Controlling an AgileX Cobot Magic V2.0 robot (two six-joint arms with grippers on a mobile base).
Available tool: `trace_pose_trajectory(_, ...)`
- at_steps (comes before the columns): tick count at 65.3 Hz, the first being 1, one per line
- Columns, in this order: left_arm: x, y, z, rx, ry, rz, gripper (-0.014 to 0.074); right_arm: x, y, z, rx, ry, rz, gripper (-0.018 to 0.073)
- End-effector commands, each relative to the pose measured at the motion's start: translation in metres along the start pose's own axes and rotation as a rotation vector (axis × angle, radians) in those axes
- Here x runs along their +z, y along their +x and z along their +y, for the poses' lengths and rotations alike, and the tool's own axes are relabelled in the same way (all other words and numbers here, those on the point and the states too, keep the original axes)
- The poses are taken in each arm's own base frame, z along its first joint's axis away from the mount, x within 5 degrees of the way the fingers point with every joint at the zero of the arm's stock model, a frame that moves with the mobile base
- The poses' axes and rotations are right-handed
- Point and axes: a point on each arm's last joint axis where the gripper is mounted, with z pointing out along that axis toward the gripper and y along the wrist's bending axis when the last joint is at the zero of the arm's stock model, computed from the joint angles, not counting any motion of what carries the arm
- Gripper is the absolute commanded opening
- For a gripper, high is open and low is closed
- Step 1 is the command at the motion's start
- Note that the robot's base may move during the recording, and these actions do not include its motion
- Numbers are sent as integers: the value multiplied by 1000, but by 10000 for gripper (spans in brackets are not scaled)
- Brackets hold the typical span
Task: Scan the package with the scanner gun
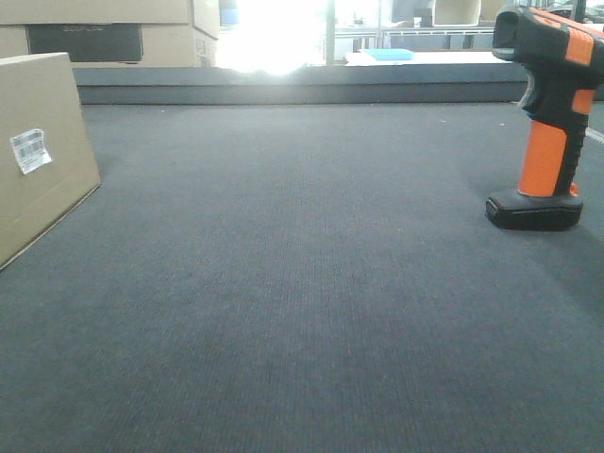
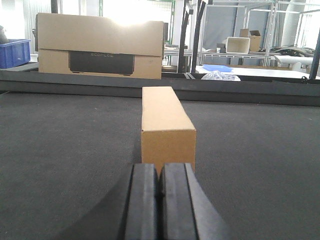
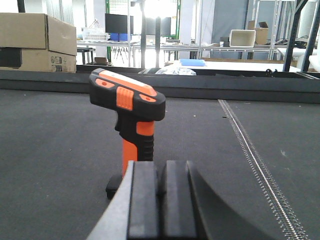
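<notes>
Package: the package (image 2: 167, 127) lies flat on the worktop (image 1: 302, 311), end-on, straight ahead of the left pincer (image 2: 159, 200), near it but apart; it sits toward the worktop's left edge.
Scanner: the scanner gun (image 3: 131, 115) stands upright on its base toward the right edge, just beyond the right pincer (image 3: 161, 200) and slightly left of it in that view.
Left pincer: pads pressed together, holding nothing.
Right pincer: pads pressed together, holding nothing.
Room: a wide stretch of worktop separates package and scanner gun; a raised rail (image 1: 302, 92) runs along the far edge.
Front view only: a white label (image 1: 30, 149) on the package's side face.
All three views: a big box (image 2: 100, 47) with a dark panel beyond the rail.
Right wrist view only: a stitched seam (image 3: 255, 160) crossing the worktop right of the scanner gun.
</notes>
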Motion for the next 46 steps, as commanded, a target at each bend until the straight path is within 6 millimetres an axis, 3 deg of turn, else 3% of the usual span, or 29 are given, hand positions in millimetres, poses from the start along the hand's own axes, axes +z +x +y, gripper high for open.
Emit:
trace_pose_trajectory(1,0,-2,0,-1,5,-23,-111,0,-2,0,1,2,-27,-162)
trace_pose_trajectory(46,0,-3,0,4,6,-36,-111,0,-2,0,1,2,-27,-162)
